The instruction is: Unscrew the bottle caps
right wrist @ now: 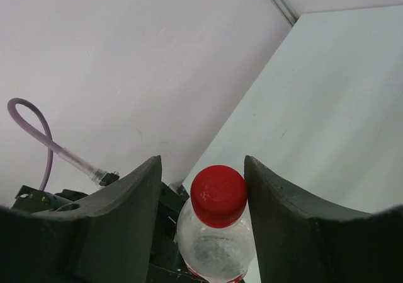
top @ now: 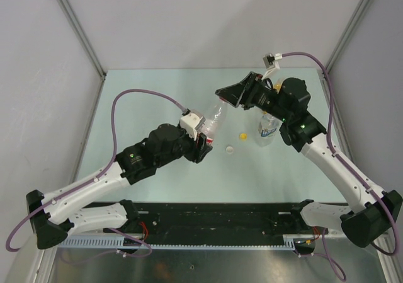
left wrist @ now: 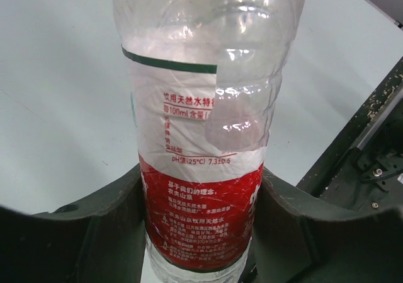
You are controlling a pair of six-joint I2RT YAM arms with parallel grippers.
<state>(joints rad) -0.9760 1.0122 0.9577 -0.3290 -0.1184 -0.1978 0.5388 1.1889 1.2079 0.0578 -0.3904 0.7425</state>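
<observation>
The pale green surface (top: 157, 94) carries little that matters here, because the work is being done in the air above it. The left claw (left wrist: 201, 245) is clenched on the lower, red part of the red-and-white labelled bottle (left wrist: 201, 169). It holds the bottle tilted, with the neck pointing away from itself towards the right claw (right wrist: 201, 176). This is probably so that one arm braces the body while the other turns the top. A blue-and-white labelled bottle (top: 269, 130) stands on the surface behind the right claw, under its wrist, where it seems to have been parked out of the way. The right claw is released and straddles the red cap (right wrist: 218, 195). One finger sits at the cap's edge, while a gap shows on the other side, so it needs to close before twisting. A yellow cap (top: 242, 135) and a white cap (top: 230, 149) lie loose on the surface just beside the left claw, so the red cap is likely the last one.
</observation>
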